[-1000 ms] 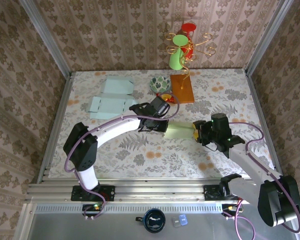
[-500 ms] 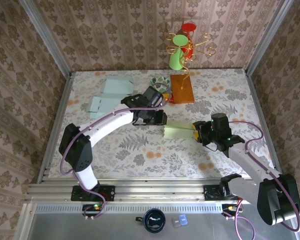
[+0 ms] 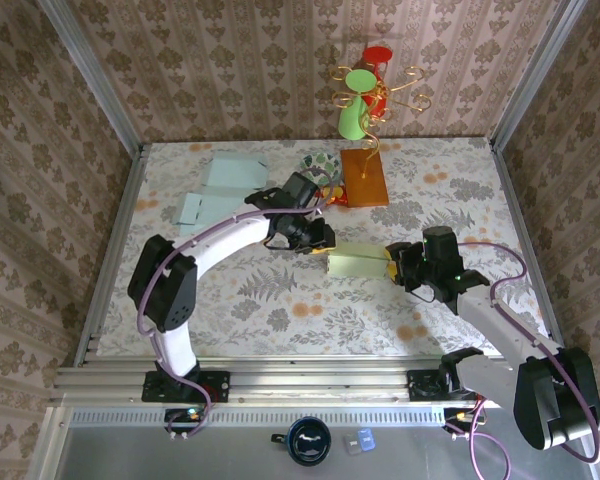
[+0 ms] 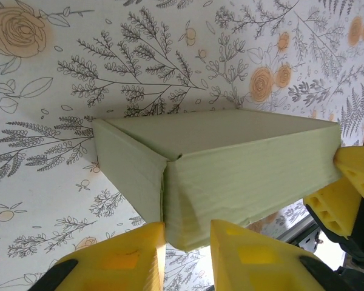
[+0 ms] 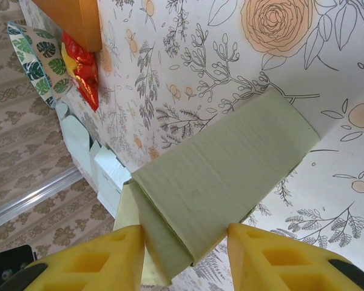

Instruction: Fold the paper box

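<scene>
The pale green paper box lies near the middle of the table, folded into a long closed shape. My left gripper is at its upper-left end. In the left wrist view the box has its near corner between my narrow-set left gripper, with both yellow fingers against it. My right gripper is at the box's right end. In the right wrist view the box has its end clamped across its width in my right gripper.
Two flat pale blue box blanks lie at the back left. A leaf-patterned bowl, a red wrapper and an orange board carrying a wire stand with a green cup sit behind the box. Walls enclose the table.
My left arm has stayed at the box's upper-left end, and its jaws have widened a little. The right gripper has kept its hold.
</scene>
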Tool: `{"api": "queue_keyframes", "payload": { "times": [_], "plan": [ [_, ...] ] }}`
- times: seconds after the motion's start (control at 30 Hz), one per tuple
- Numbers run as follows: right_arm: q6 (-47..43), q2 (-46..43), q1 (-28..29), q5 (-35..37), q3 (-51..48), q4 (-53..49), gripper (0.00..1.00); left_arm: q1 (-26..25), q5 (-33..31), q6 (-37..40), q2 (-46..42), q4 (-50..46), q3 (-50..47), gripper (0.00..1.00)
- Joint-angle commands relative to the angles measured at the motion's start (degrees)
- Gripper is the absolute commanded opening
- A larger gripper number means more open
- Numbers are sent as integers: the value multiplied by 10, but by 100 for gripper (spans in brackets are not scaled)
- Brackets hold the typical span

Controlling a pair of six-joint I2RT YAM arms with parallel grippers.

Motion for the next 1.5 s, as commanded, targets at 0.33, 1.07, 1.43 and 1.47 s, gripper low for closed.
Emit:
{"api": "queue_keyframes", "payload": {
  "times": [0.33,1.07,1.43,1.47],
  "plan": [
    [-11,21,-3,-4,11,-39,41,-3,6,6,7,-6,-24,25],
    [79,-17,50,66,89,-87,68,-20,-31,33,-1,26,-72,13],
    [227,102,115,94,136,-38,81,-42,-68,48,-12,43,-73,12],
    [233,112,115,87,139,-38,80,-45,-73,51,-13,43,-73,12]
  ]
}}
